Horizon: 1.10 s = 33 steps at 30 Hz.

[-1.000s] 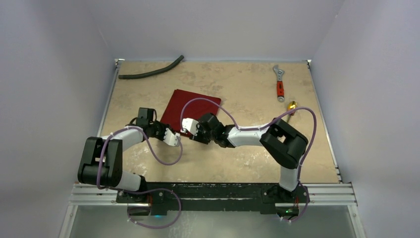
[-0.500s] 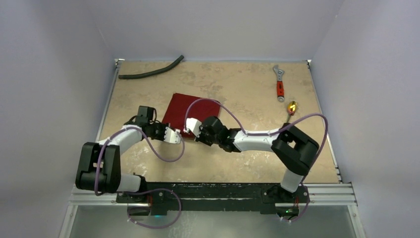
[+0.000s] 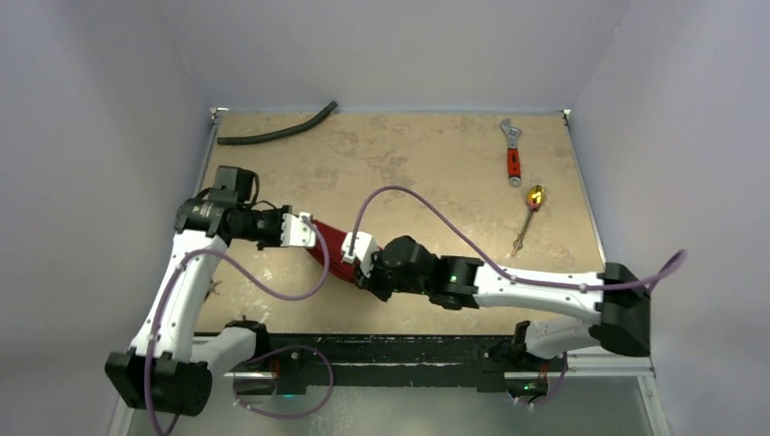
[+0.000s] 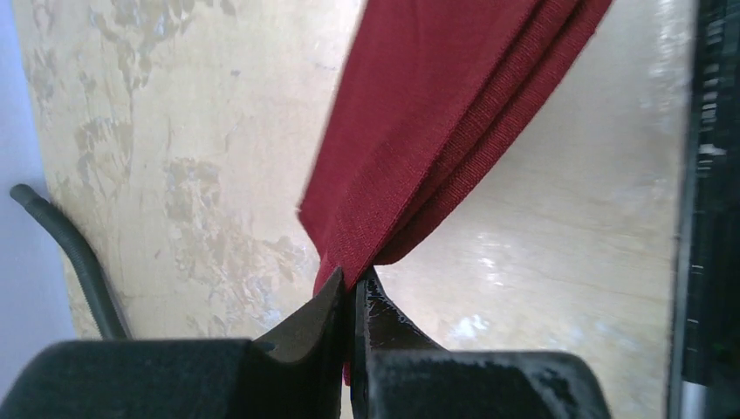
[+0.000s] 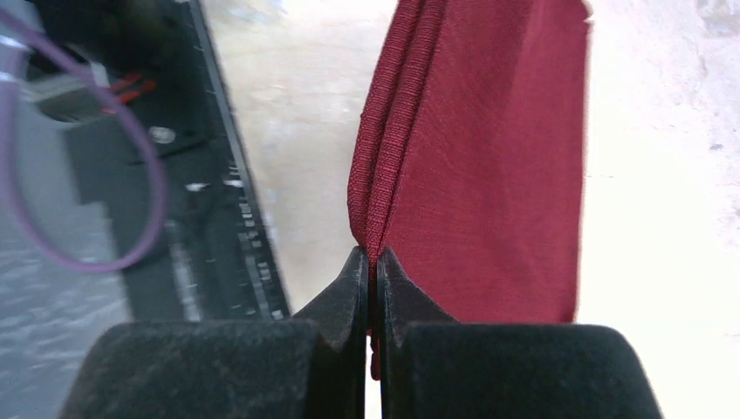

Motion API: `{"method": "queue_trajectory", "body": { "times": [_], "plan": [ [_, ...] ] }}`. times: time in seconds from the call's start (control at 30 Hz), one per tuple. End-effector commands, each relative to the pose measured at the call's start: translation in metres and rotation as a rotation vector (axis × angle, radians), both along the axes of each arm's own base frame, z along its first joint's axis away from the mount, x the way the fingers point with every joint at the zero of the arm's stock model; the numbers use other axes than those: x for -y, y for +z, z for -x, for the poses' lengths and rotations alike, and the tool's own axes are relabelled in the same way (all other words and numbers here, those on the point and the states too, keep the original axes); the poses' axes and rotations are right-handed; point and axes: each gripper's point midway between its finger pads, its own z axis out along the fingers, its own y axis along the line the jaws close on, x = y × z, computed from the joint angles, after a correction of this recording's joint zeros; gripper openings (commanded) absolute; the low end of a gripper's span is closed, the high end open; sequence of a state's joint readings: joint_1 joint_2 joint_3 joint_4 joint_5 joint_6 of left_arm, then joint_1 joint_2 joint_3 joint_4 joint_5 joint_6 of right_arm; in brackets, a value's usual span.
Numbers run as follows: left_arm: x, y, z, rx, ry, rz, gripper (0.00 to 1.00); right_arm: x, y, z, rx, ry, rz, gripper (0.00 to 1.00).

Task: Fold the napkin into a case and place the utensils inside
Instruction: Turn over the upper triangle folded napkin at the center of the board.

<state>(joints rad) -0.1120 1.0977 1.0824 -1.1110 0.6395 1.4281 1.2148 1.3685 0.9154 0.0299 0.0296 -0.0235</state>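
The dark red napkin hangs off the table as a narrow folded band stretched between my two grippers. My left gripper is shut on its far-left corner, and in the left wrist view the cloth runs up from the pinched jaws in several layers. At the near-right corner my right gripper is shut too, and the right wrist view shows the layered edge clamped between the fingertips. One gold utensil lies at the right of the table, far from both grippers.
A red-handled silver wrench lies at the back right, just beyond the utensil. A black hose curves along the back left edge and also shows in the left wrist view. The black base rail runs along the near edge.
The right gripper closed on the napkin's edge. Both arms then lifted the cloth off the table, so it went from lying flat to hanging as a folded band nearer the front.
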Motion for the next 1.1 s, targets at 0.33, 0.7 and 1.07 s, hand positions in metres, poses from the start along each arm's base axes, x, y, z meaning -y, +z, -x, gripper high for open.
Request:
{"method": "queue_trajectory", "body": {
  "times": [0.33, 0.7, 1.07],
  "plan": [
    [0.027, 0.072, 0.071, -0.185, 0.037, 0.203, 0.00, 0.019, 0.056, 0.065, -0.372, 0.046, -0.139, 0.00],
    [0.025, 0.091, 0.038, -0.033, 0.092, 0.198, 0.00, 0.032, 0.111, 0.012, -0.245, -0.098, -0.227, 0.00],
    [0.026, 0.101, 0.080, -0.120, 0.088, 0.234, 0.00, 0.054, 0.134, 0.022, -0.238, -0.092, -0.187, 0.00]
  ]
}}
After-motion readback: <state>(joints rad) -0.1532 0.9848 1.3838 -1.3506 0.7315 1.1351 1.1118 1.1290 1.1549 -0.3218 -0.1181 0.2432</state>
